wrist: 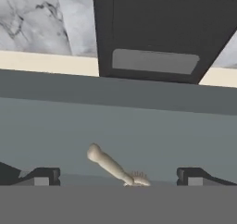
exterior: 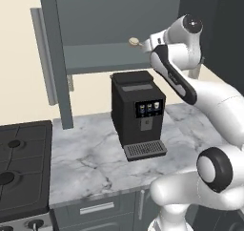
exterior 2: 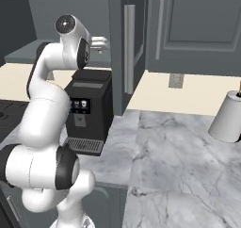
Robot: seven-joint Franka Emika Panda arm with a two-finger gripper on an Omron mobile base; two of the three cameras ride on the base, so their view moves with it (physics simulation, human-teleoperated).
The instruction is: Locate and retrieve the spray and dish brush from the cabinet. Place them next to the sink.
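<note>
The dish brush [wrist: 115,168] lies flat on the grey shelf of the cabinet [exterior: 95,58], between the two dark fingertips [wrist: 44,176] of the gripper [wrist: 118,177] and not touching either — its tan handle angles toward the hand, its bristle end sits farthest from it. The gripper stands wide apart and holds nothing. In the left base view the brush head shows toward the back of the shelf, just beside the hand. Beyond and beneath the hand stands a black coffee machine [exterior: 138,113] on the marble counter [exterior: 90,163]. A white paper-towel roll [exterior 2: 227,116] stands on the counter, well apart from the hand.
</note>
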